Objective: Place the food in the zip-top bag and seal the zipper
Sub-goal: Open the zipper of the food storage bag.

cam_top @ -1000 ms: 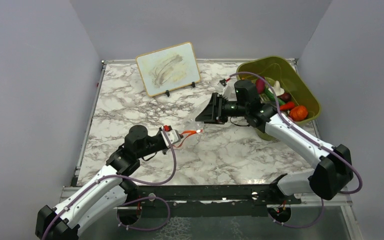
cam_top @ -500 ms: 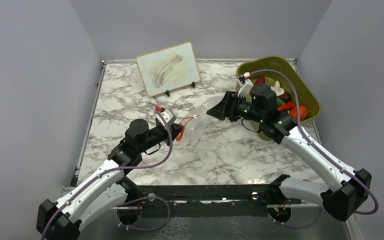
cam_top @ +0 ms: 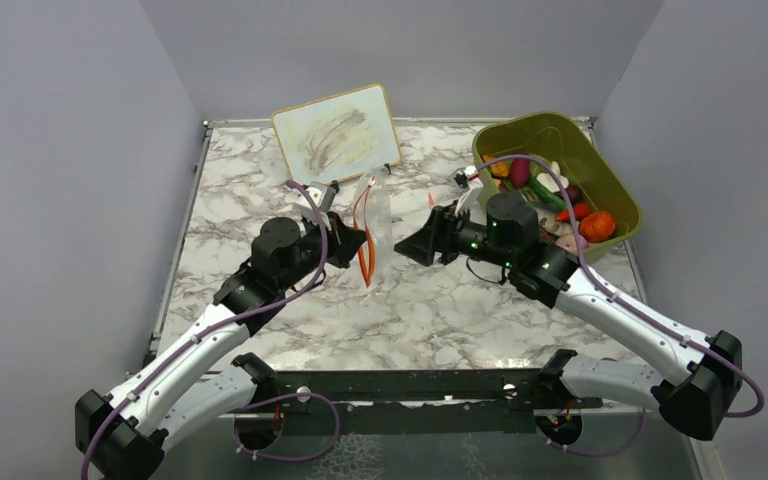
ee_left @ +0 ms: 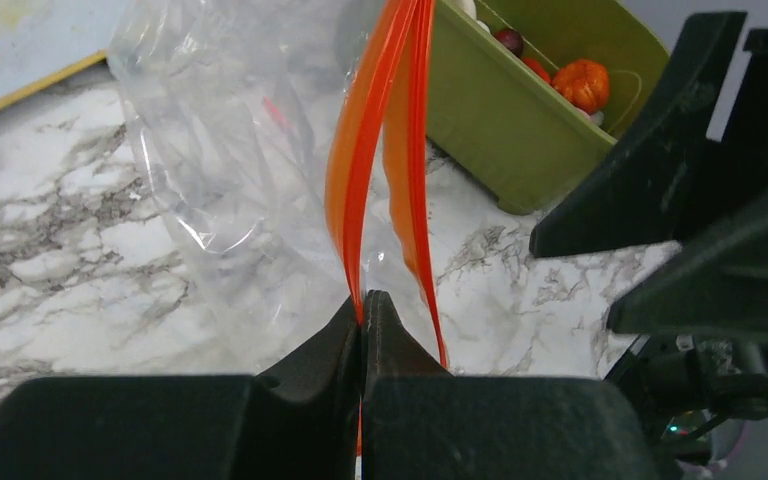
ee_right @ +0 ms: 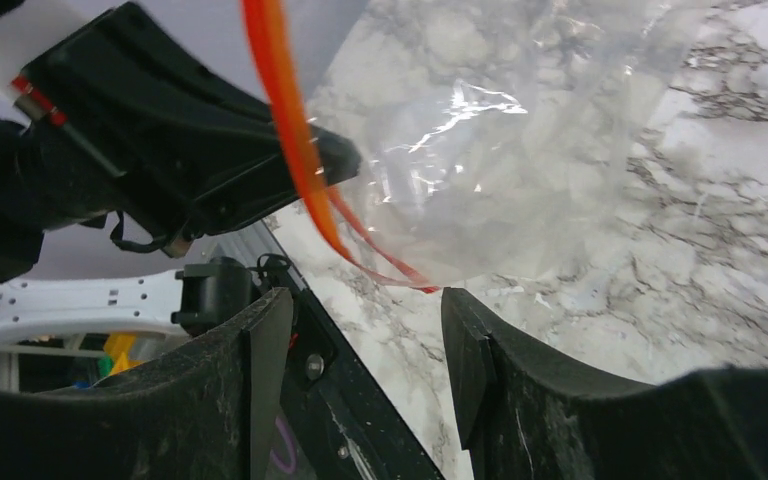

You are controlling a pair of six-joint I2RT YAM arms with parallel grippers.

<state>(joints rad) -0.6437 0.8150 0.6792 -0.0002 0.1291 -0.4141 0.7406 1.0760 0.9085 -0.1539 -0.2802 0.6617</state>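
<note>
The clear zip-top bag (cam_top: 377,210) hangs above the marble table, its orange zipper (cam_top: 363,245) running up and down. My left gripper (cam_top: 355,243) is shut on one zipper strip (ee_left: 365,150), and the second strip bows away so the mouth gapes a little. The clear bag film (ee_left: 225,150) shows nothing inside. My right gripper (cam_top: 403,249) is open just right of the bag, with nothing between its fingers (ee_right: 465,345); the zipper (ee_right: 280,120) and bag (ee_right: 500,170) lie just beyond them. The food (cam_top: 560,195), including an orange ball (ee_left: 580,85), lies in the olive-green bin (cam_top: 600,160).
A small whiteboard (cam_top: 337,137) stands propped at the back of the table. The green bin (ee_left: 500,130) sits at the back right, close behind the right arm. Grey walls close in the table on three sides.
My left gripper has lifted the bag up and toward the back, turning the zipper upright. The right arm swung toward the bin, then came back to the bag's right side.
</note>
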